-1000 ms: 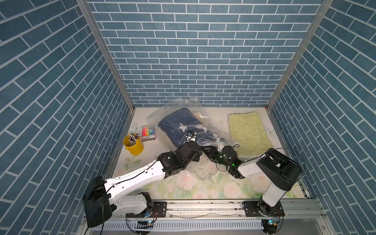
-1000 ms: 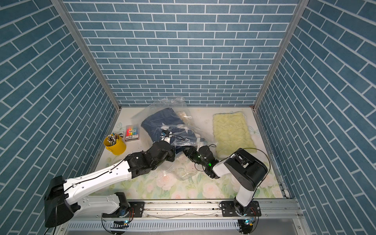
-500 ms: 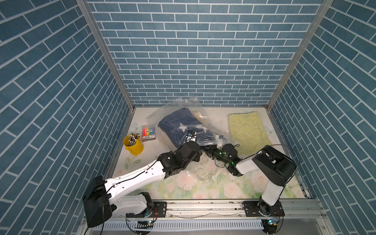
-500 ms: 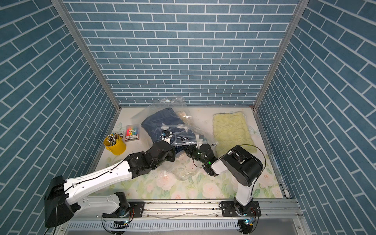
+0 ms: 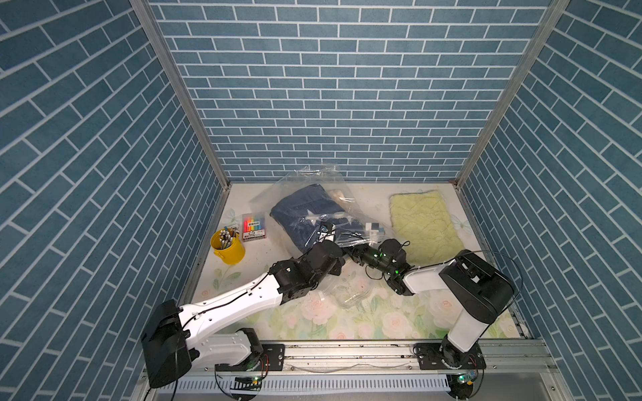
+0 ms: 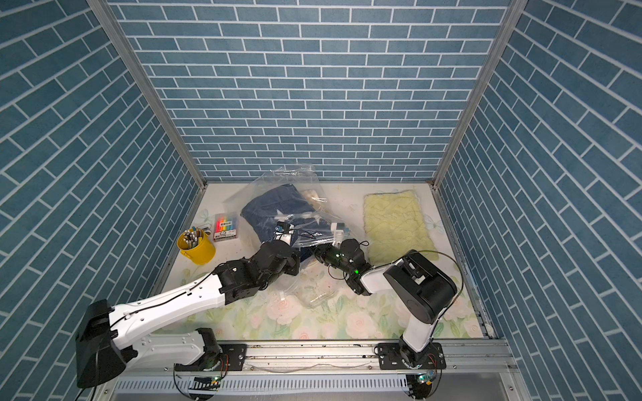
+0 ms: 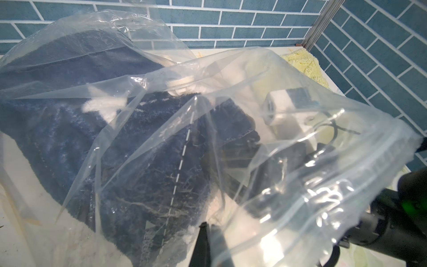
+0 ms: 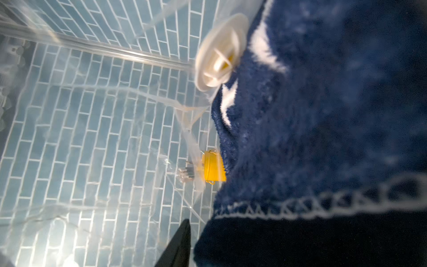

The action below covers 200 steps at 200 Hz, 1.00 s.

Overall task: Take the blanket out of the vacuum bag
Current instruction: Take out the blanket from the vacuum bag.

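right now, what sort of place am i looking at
Probably a staged robot test cell, not a real room: brick-print wall panels in metal corner posts, a floral tabletop, and a left arm and right arm bolted to a front rail.

1. The vacuum bag (image 7: 288,161), pinched in the left hand (image 7: 207,227), is clear plastic film: glossy and crinkled, with a ribbed seal strip along its edge.
2. The blanket (image 8: 323,115) ahead of that hand is navy cloth with a fluffy pile and a white stitched hem.
3. The valve cap (image 8: 219,50) is smooth white plastic.
4. The hand's fingers (image 7: 201,245) are matt black.
5. The towel (image 5: 422,225), far to the hand's right, is pale yellow plush cloth.
6. The bucket (image 5: 229,248), to the hand's left, is smooth glossy yellow.
7. The desk (image 5: 347,323) has a matt floral covering.
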Tool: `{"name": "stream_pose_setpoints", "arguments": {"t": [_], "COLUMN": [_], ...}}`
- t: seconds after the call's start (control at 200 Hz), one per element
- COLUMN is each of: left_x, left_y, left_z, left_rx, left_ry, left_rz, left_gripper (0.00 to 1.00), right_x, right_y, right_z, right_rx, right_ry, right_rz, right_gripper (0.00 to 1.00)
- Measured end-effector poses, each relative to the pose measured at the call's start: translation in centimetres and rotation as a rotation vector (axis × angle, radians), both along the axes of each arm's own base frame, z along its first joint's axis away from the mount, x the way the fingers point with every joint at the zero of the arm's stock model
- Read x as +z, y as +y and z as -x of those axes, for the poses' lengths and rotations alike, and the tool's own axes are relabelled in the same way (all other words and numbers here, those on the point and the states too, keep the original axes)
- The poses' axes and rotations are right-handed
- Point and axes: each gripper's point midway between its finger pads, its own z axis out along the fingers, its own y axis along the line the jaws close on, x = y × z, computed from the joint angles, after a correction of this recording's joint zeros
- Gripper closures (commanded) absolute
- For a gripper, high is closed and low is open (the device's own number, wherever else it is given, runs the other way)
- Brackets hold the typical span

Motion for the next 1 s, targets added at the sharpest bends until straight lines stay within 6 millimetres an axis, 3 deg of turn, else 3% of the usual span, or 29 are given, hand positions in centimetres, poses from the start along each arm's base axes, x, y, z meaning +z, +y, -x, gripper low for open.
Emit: {"name": "stream_pose_setpoints", "arguments": {"t": [0.2,0.645,1.0], "left_x": [0.0,0.0,-0.1], "left_y": [0.0,0.0,0.0], "left_z": [0.0,0.0,0.0], "left_rx": [0.0,0.0,0.0], "left_ry": [-0.001,-0.001,0.0], "left_rz": [-0.001,-0.001,-0.002], "left_gripper": [1.0,1.0,1.0], "right_x": [-2.2,-4.4,-4.7], "right_y": [-0.9,-0.9,0.0], "right_z": [0.8,1.1,0.5], "right_rx": [-0.003,0.006,0.019], "right_ry": [0.052,0.102,0.094], "right_rz": [0.036,0.048,0.035], "right_gripper": [0.5,0.4,0.44]}}
